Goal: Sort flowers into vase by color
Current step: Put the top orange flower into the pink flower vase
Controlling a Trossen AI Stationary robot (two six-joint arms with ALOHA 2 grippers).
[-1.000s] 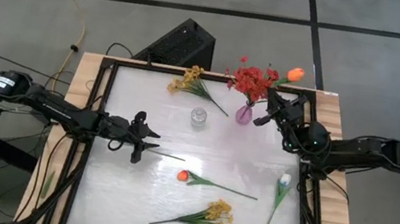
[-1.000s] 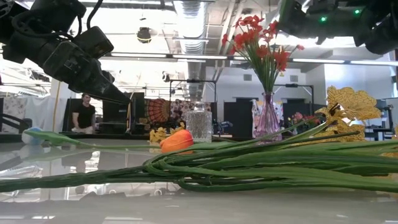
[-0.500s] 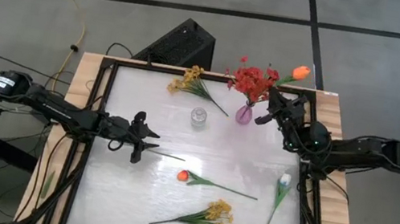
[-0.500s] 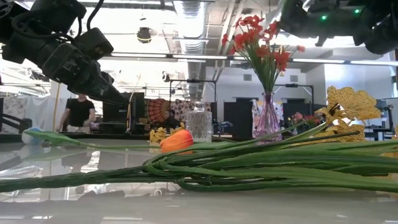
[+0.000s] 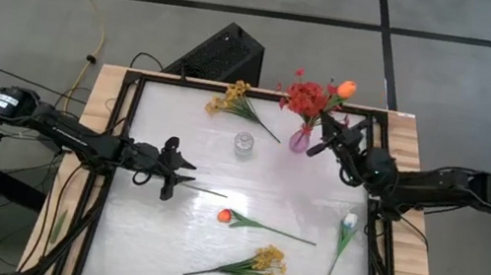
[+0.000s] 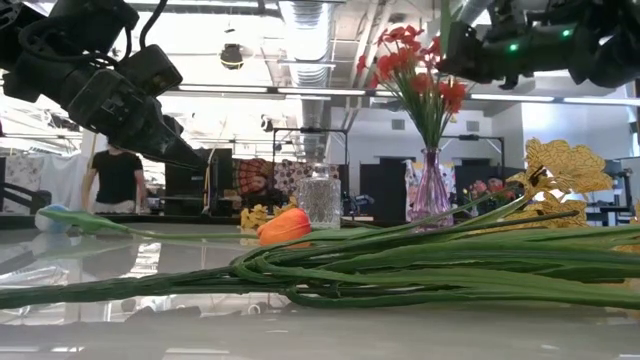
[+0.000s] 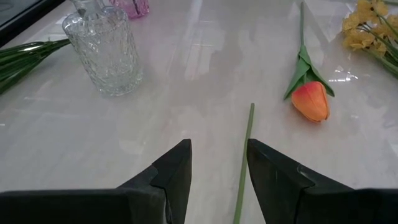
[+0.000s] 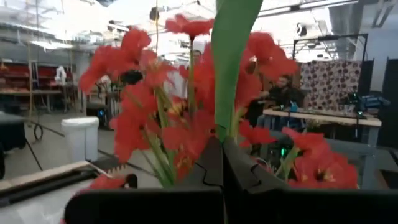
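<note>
My right gripper [image 5: 325,129] is shut on an orange tulip [image 5: 346,88] raised beside the red flowers [image 5: 307,100], which stand in the pink vase [image 5: 300,141]. My left gripper [image 5: 187,174] hangs open above a green stem [image 7: 247,143] that lies on the table and runs back under it. That stem's pale blossom [image 6: 50,215] shows only in the low view. A second orange tulip [image 5: 224,216], a white tulip [image 5: 349,221] and two yellow sprays [image 5: 229,97] [image 5: 265,269] lie flat on the table. An empty crystal vase [image 5: 242,144] stands mid-table. My right gripper pinches the tulip's green stem and leaf [image 8: 227,118] between its two shut fingers, well below the blossom. The fingers come from the table's right, slanting upward. The tulip is lifted clear, its blossom rising above the fingers beside the red flowers; its lower end is hidden.
A dark frame [image 5: 125,137] borders the white table top. A black box [image 5: 224,54] sits on the floor behind the far edge. People show in the room beyond the table. Open table top lies between the crystal vase and the tulip on the table.
My right gripper has shifted a little toward the table's left, closer to the pink vase, and tipped. The held tulip's blossom has swung left with it, nearer the red flowers.
</note>
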